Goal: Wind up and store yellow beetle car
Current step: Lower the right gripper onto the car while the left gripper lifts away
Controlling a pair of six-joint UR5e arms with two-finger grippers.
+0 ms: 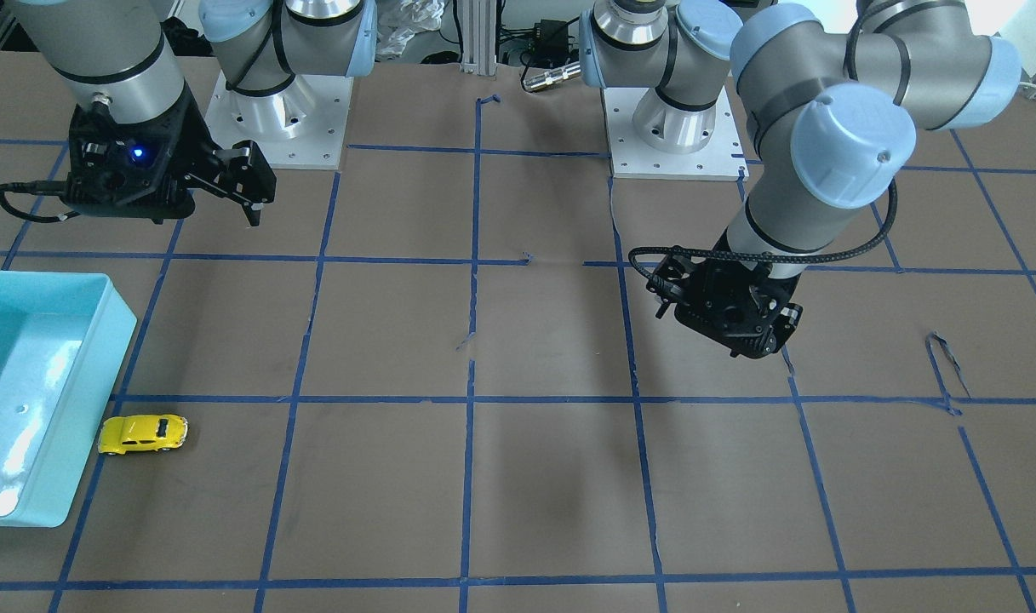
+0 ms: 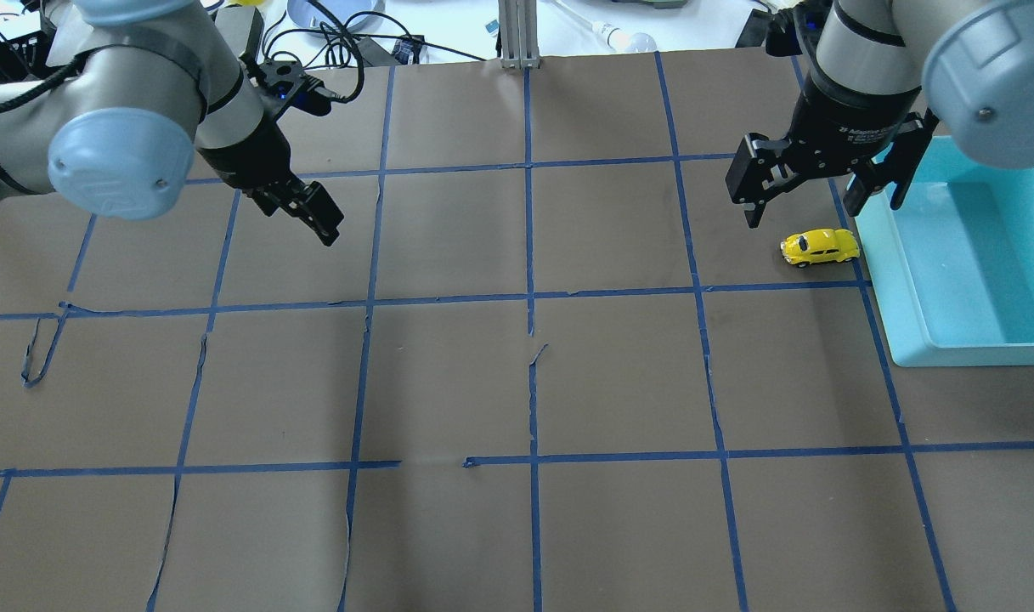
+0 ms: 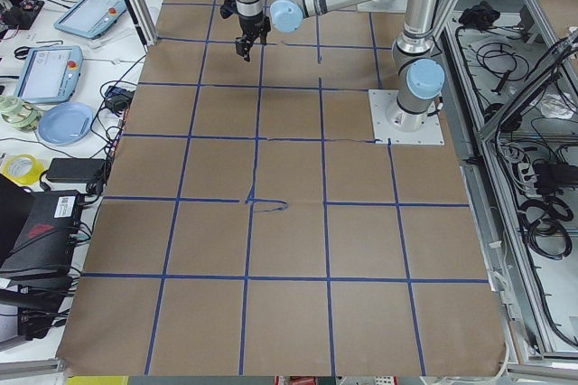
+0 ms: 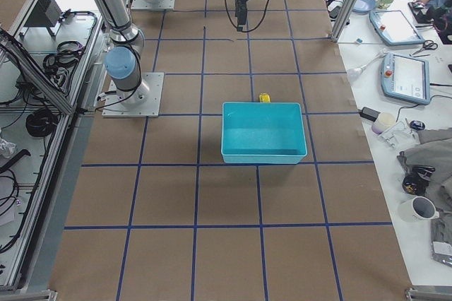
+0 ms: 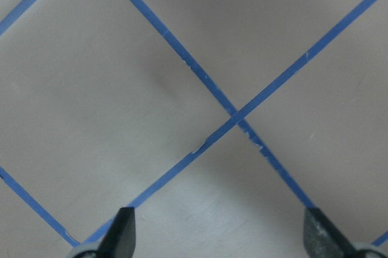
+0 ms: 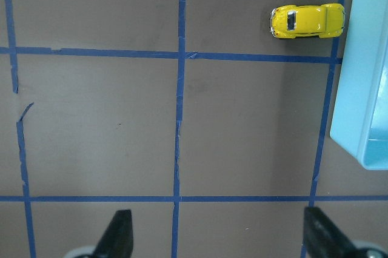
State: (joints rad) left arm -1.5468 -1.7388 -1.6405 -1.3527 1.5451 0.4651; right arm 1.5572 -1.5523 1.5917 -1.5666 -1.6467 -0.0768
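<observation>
**While both pincers hang empty, beetle car sits outside the bin**

Since neither arm touches anything, the entry is mostly about surfaces. The table (image 2: pixel 449 382) is covered in matte brown paper, squared off by a grid of blue tape (image 2: pixel 529 255). The tape is nicked and lifted in several spots.

- Yellow beetle car (image 2: pixel 820 247) (image 1: pixel 143 433) (image 6: pixel 307 20): glossy rounded shell, dark windows, upright on its wheels on the paper. It stands just beside the outer wall of the bin (image 2: pixel 895 293) (image 1: pixel 92 400), one end pointing at that wall. Cannot tell whether the two touch. A tape line runs close along one side of the car.
- Bin: rectangular, turquoise, smooth plastic with shiny highlights inside, walls flaring slightly to the rim. From the right-end camera the car (image 4: pixel 264 97) shows only as a yellow speck beyond the far rim.
- Right gripper (image 2: pixel 810 208) (image 6: pixel 219 234): black, angular, fingers spread wide with nothing between them. It hangs above the table near the car, clear of it. In its wrist view the car sits toward the upper right, outside the finger line.
- Left gripper (image 2: pixel 317 221) (image 5: pixel 221 234): fingers likewise wide apart and empty, above a tape crossing, well apart from car and bin.
</observation>
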